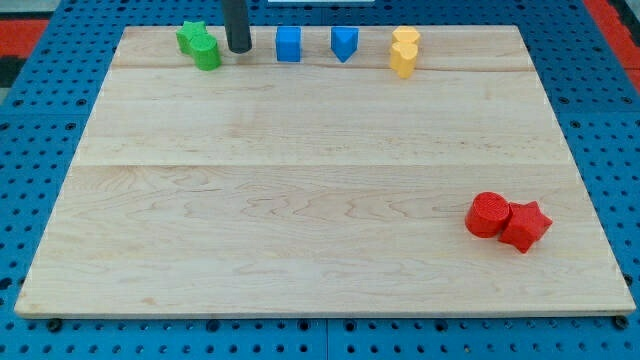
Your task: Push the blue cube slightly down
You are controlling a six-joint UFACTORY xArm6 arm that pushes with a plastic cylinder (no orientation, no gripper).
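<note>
Push not begun: my tip [239, 49], bare and holding nothing, rests just left of the blue cube [288, 44], not touching.

My rod [238, 25] runs off the view's top edge; the green star [190, 36] sits partly hidden behind the green cylinder [207, 54].

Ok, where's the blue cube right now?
The blue cube sits near the view's top edge, left of centre, between my tip on its left and the other blue block on its right.
</note>
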